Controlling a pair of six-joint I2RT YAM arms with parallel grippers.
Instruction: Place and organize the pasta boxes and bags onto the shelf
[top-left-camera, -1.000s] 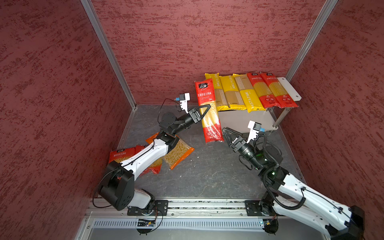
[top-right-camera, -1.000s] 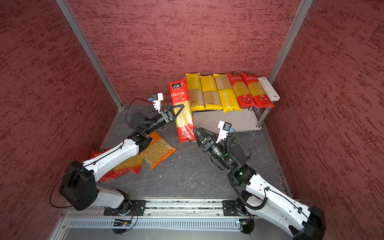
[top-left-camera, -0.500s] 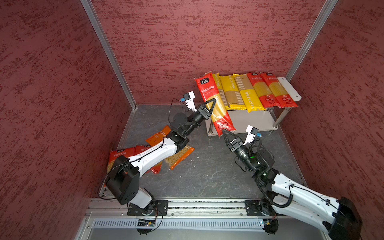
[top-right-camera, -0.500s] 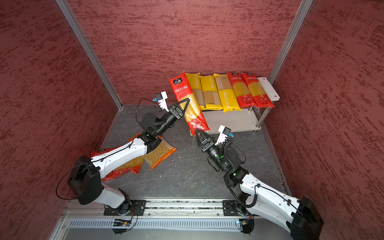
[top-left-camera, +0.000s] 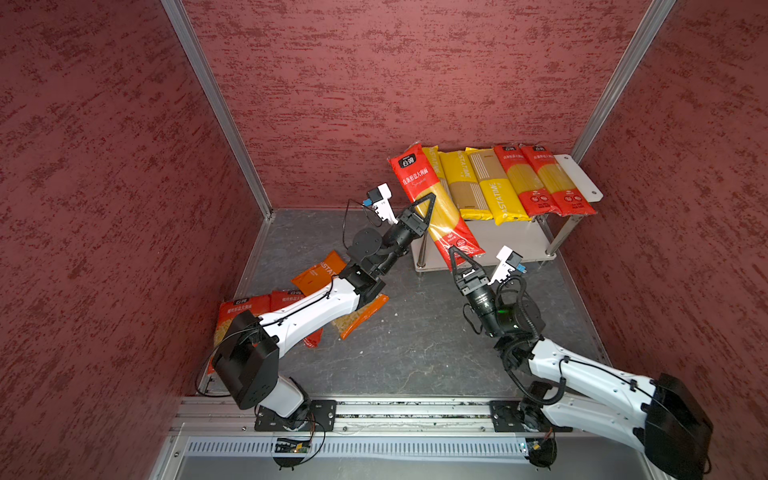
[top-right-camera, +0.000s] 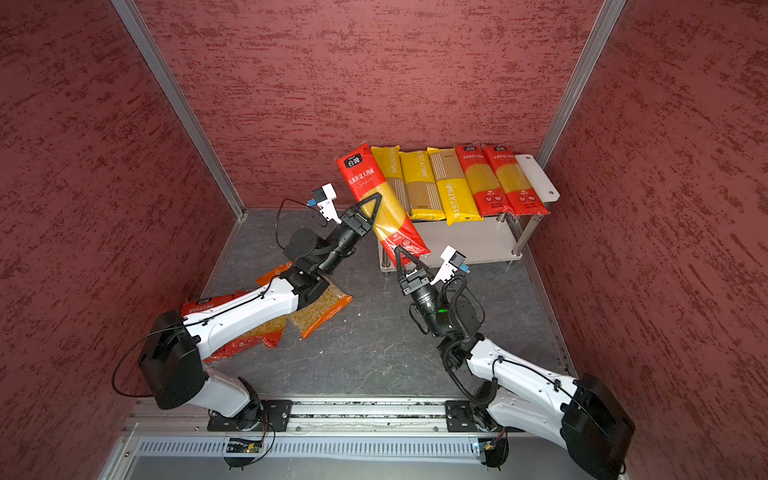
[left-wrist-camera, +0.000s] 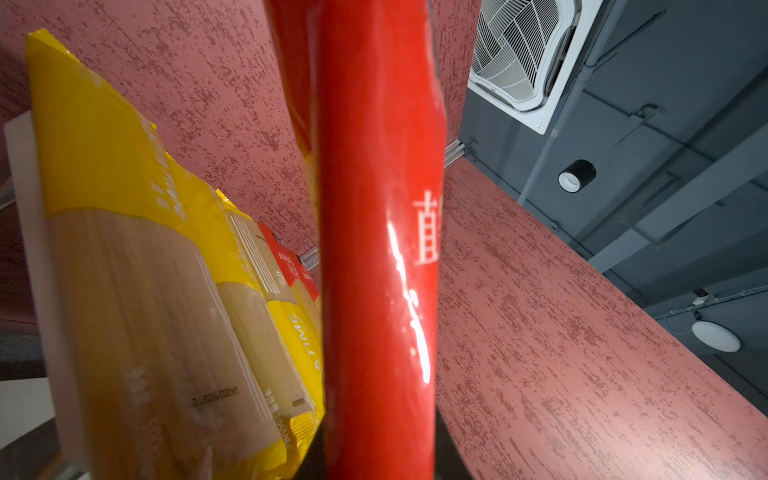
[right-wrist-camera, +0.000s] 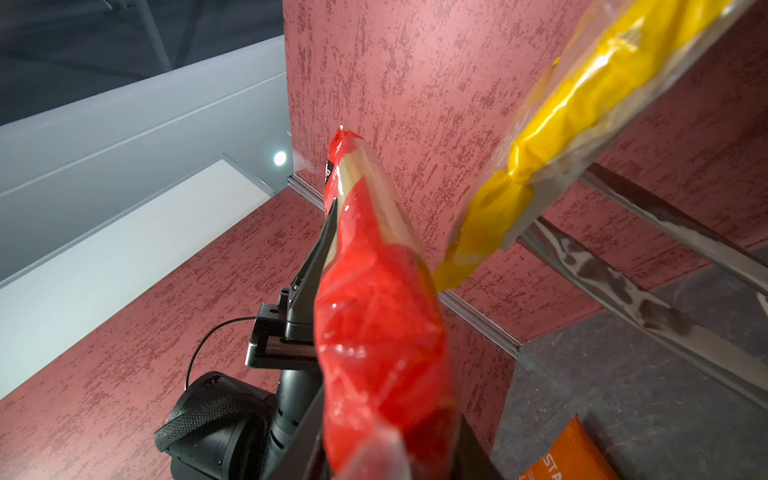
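Red spaghetti pack (top-left-camera: 415, 178) hangs tilted, not yet flat on the shelf (top-left-camera: 582, 174). My left fingers (top-left-camera: 420, 202) are clamped on it mid-length. Past them, its labelled end overlaps the nearest yellow PASTATIME pack (top-left-camera: 459, 178) in both top views. Its lower end sits between my right fingers (top-left-camera: 454, 262); whether those pinch it, I cannot tell.

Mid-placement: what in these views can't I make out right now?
Whether the right gripper grips the red spaghetti pack: too small in both top views; the right wrist view cuts its fingers off.
The floor packs: the left arm covers most of them in both top views.
Lower board of the shelf: the packs above hide its back.
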